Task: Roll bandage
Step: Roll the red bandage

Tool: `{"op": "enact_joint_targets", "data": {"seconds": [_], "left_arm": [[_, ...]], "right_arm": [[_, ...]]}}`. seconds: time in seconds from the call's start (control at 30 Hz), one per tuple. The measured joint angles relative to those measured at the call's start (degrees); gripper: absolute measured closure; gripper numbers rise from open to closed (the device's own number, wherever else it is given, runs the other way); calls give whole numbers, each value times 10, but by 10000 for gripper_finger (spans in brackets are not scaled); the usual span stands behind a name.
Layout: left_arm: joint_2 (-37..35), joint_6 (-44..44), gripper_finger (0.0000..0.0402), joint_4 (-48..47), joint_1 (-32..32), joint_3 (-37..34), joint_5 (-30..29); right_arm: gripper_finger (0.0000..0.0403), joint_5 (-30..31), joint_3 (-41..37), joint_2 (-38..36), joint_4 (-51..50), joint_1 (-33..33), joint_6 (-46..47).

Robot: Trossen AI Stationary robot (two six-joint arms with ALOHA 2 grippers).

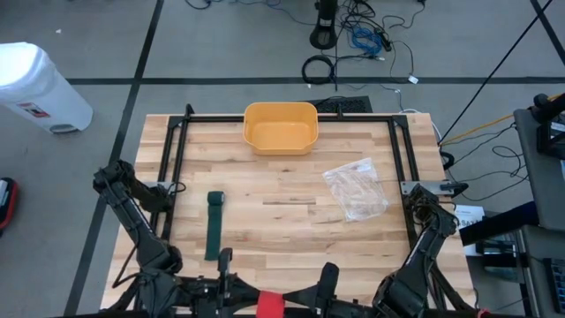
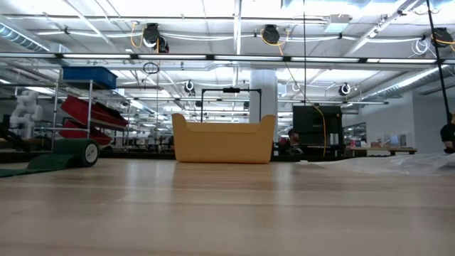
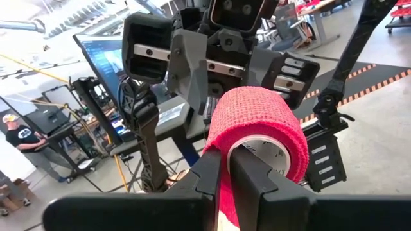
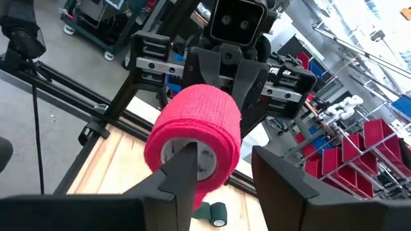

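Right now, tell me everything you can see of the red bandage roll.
The red bandage roll is crinkly, stretchy-looking wrap wound on a pale hollow core. It hangs in the air at the table's near edge, between both arms. The left gripper pinches its wall, one finger inside the core; a right finger reaches into the opposite end.
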Motion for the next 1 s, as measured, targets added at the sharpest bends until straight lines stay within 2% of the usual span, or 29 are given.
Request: {"op": "enact_joint_targets", "data": {"seconds": [0.6,0.73,1.0], "left_arm": [[1,0,372,1,0,0,-1],[1,0,372,1,0,0,-1],[2,-1,372,0,-2,0,0]], "right_arm": [[275,1,0,0,-17,-13,9],[296,-2,0,0,-18,-13,8],[367,-26,0,0,-22,-13,4]]}}
